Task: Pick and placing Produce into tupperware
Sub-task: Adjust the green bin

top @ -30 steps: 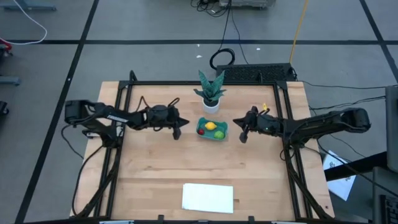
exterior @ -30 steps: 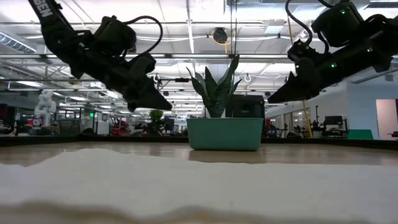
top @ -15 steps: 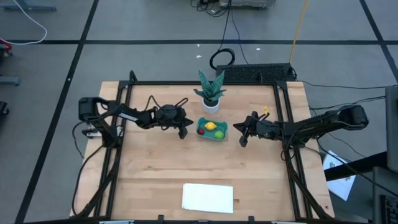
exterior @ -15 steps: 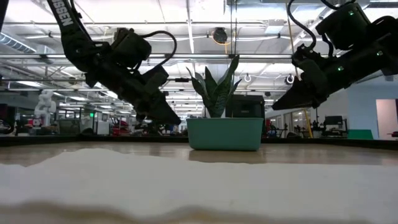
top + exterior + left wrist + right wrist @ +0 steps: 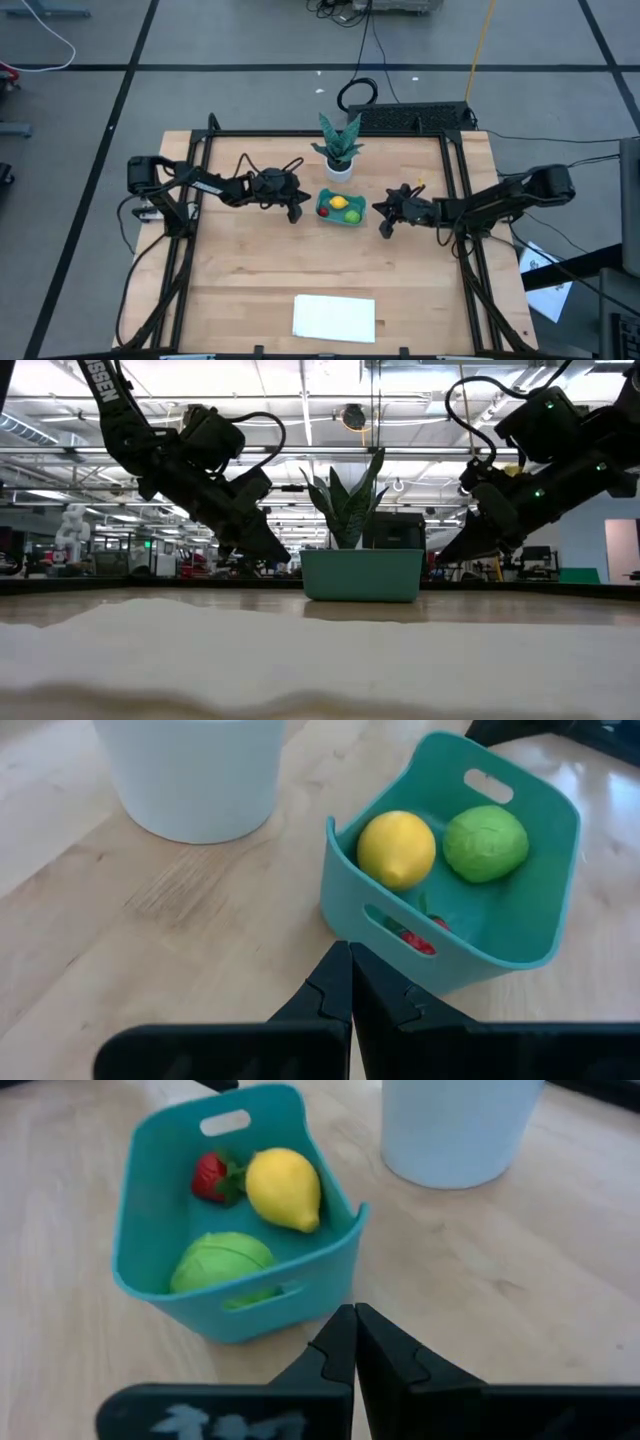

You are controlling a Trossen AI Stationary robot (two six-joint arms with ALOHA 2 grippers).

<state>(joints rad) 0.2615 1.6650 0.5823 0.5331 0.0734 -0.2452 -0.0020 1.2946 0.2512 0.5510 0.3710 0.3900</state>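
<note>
The teal tupperware (image 5: 340, 208) stands on the wooden table just in front of the potted plant. In it lie the produce: a yellow lemon (image 5: 397, 848), a lime-green fruit (image 5: 485, 842) and a small red one (image 5: 208, 1176). My left gripper (image 5: 295, 213) hangs shut just off the tupperware's left end, tilted down, and holds nothing (image 5: 350, 975). My right gripper (image 5: 384, 229) hangs shut off the right end, also tilted down and holding nothing (image 5: 355, 1340). In the low view both fingertips stand a little above the table, one on either side of the tupperware (image 5: 362, 575).
A green plant in a white pot (image 5: 338, 168) stands right behind the tupperware. A flat white sheet (image 5: 334, 318) lies near the table's front edge. A black frame (image 5: 455, 200) runs along the table's sides. Bare wood lies between the tupperware and the sheet.
My left gripper has gone down and toward the tupperware, then kept still. My right gripper has sunk toward the table and rolled a little, its tip edging toward the tupperware. Both have stayed shut. The tupperware and fruits have not moved.
</note>
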